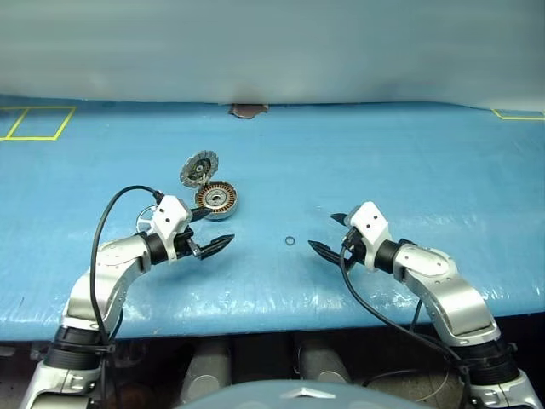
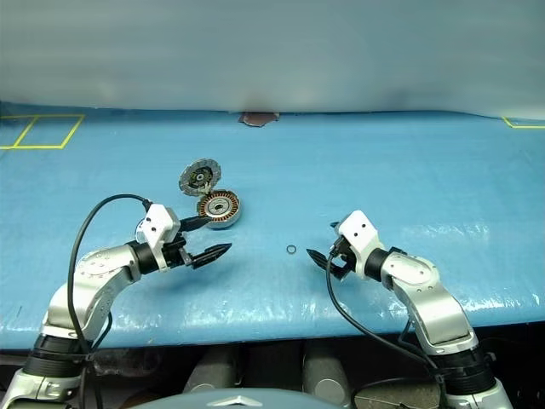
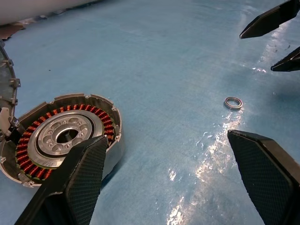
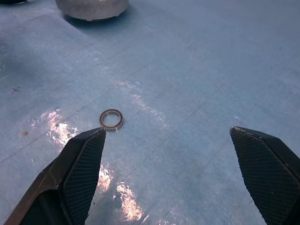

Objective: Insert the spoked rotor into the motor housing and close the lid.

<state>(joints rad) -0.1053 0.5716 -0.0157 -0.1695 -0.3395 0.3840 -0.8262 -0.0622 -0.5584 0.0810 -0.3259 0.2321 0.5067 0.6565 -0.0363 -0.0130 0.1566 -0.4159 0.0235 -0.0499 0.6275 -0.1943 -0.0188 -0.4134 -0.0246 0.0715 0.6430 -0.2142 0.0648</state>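
Note:
The motor housing sits on the blue table, its copper windings around a silver hub facing up. Its lid stands tilted up at the housing's far edge. A silvery round part, likely the spoked rotor, lies mostly hidden behind my left hand. My left gripper is open and empty just in front of the housing, one finger close to its wall. My right gripper is open and empty, right of centre, pointing toward a tiny dark ring.
The tiny ring lies on the table between the two grippers. Yellow tape marks sit at the back left and at the back right corner. A brown patch marks the far edge. The table's front edge runs below both arms.

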